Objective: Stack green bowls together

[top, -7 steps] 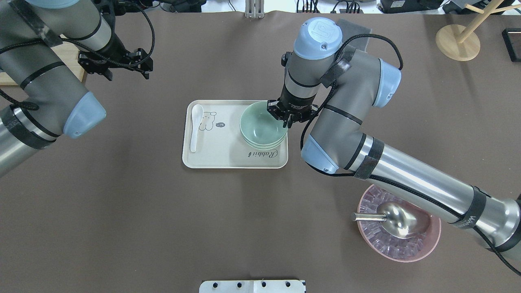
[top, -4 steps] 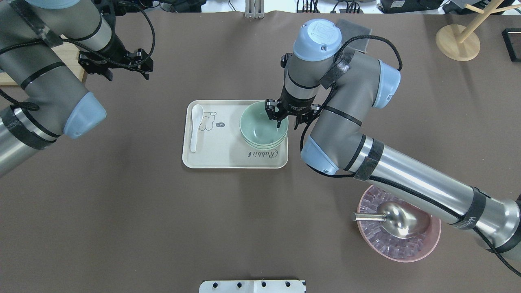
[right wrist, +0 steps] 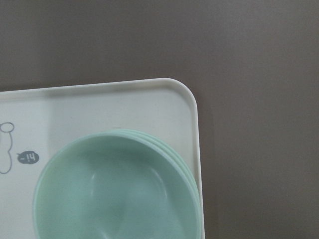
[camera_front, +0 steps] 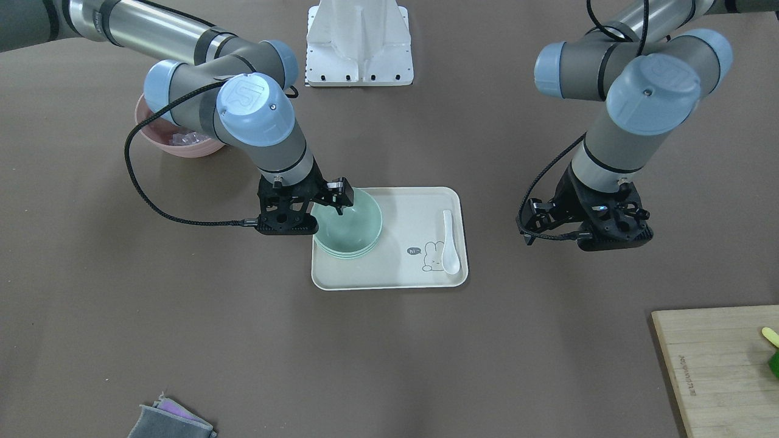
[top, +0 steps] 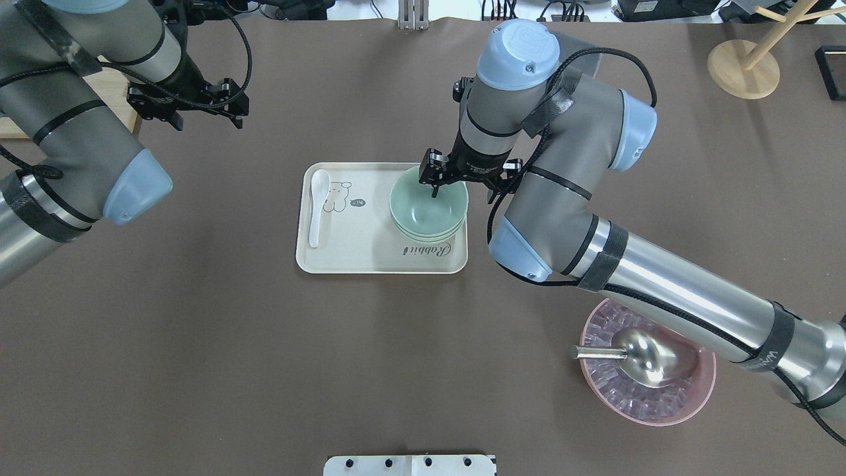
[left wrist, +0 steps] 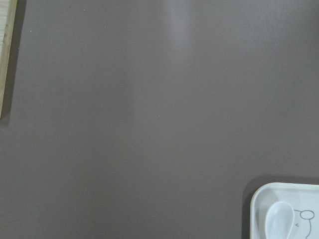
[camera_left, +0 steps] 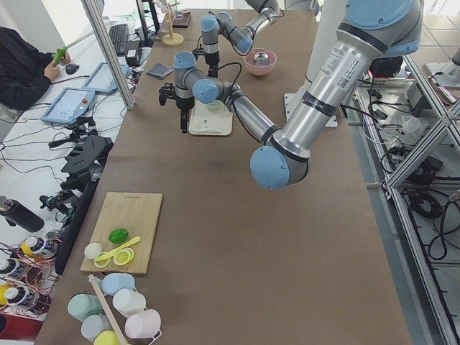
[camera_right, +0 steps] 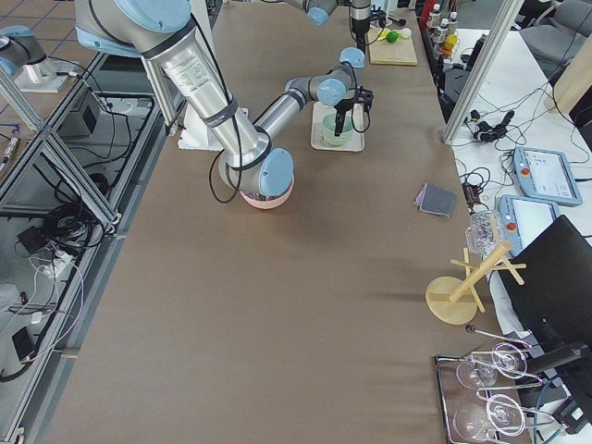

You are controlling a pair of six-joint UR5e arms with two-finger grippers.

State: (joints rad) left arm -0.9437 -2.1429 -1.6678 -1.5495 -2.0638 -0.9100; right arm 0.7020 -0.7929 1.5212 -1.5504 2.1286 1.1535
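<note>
The green bowls sit nested in one stack at the right end of a cream tray. From the front they show as stacked rims, and they fill the bottom of the right wrist view. My right gripper hangs open just above the stack's far rim. One of its fingers is over the top bowl's inside and the other is outside the rim; it grips nothing. My left gripper is open and empty over bare table at the far left, well away from the tray.
A white spoon lies at the tray's left end. A pink bowl with ice and a metal scoop stands at the near right under my right arm. A wooden stand is at the far right, and a cutting board beyond my left gripper.
My right gripper was narrow at the top bowl's right rim. It has spread wide open and risen slightly. The bowls and my left arm have not moved.
</note>
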